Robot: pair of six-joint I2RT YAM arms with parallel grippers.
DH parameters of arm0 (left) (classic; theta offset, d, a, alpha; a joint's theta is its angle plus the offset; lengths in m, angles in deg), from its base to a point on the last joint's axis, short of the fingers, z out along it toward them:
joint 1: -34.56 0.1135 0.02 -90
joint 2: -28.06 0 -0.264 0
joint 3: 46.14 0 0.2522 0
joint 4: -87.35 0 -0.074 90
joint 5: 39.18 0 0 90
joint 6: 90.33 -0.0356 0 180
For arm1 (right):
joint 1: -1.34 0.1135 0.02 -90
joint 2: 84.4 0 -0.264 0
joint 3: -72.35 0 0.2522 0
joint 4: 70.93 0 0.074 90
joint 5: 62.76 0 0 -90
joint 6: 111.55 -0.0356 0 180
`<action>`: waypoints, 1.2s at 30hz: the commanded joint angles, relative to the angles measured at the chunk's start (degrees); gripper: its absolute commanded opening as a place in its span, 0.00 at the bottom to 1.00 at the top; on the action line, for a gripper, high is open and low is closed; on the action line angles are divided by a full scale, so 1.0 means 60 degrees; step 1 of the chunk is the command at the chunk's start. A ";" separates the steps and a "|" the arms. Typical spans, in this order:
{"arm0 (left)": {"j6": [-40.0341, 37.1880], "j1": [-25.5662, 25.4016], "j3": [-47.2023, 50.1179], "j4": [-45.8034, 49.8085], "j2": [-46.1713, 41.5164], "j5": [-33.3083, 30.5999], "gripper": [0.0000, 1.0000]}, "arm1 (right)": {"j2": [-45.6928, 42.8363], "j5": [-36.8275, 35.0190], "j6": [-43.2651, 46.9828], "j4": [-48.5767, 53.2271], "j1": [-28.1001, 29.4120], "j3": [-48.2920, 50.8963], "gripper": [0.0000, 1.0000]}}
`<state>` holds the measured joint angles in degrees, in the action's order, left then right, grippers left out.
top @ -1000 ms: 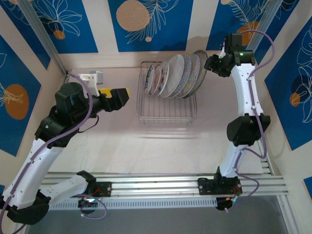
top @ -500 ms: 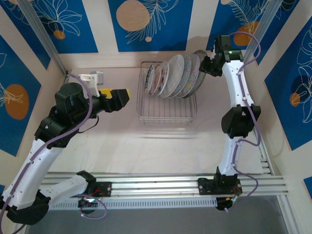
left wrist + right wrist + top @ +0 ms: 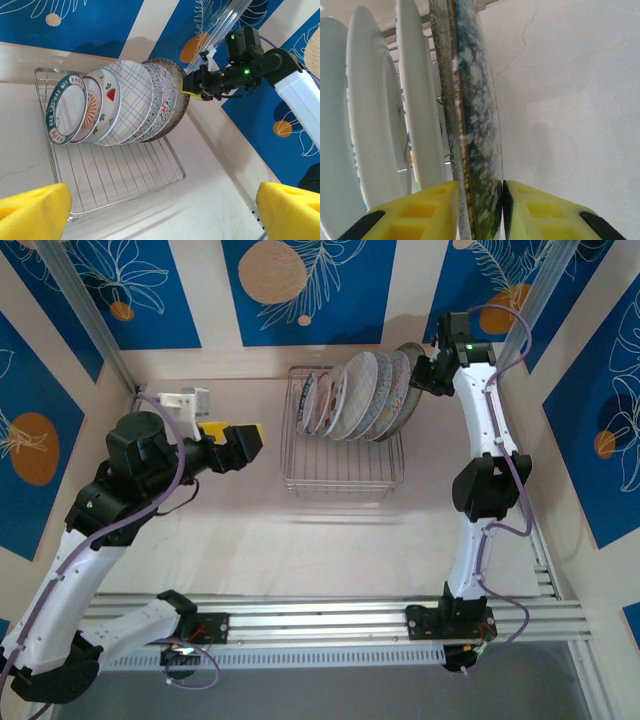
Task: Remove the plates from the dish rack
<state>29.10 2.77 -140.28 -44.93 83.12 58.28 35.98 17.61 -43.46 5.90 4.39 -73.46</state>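
Left gripper [image 3: 236, 443] unchanged: fingers spread wide, empty, hovering left of rack [image 3: 340, 478]. Seven plates [image 3: 120, 107] stand in the rack, none out yet. Right gripper [image 3: 196, 89] has reached in and its fingers are closing onto the rim of the speckled plate [image 3: 472, 125] at the right end. First lift looks imminent.

A pale desk [image 3: 330, 540] lies before blue wall panels [image 3: 340, 300] painted with white leaves and orange discs. Aluminium rails [image 3: 330, 615] line its near edge, and a white bracket [image 3: 188, 400] sits far-left.
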 commanded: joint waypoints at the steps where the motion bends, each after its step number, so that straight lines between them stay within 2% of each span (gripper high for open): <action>1: -0.0156 -0.0092 -0.0256 0.0054 -0.0068 0.0170 0.95 | 0.0282 0.0070 0.0094 0.0064 0.0084 -0.0272 0.28; 14: -0.0152 -0.0096 -0.0270 0.0050 -0.0140 0.0348 0.95 | 0.0712 -0.0053 0.0091 0.0137 0.0252 -0.0680 0.26; 36: -0.0071 -0.0096 -0.0139 0.0083 -0.0342 0.0439 0.96 | 0.0271 -0.1559 -0.0285 0.0128 0.0689 -0.0651 0.03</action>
<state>29.12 2.77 -140.30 -44.34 81.75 59.86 38.93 8.65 -43.22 7.38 7.14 -75.69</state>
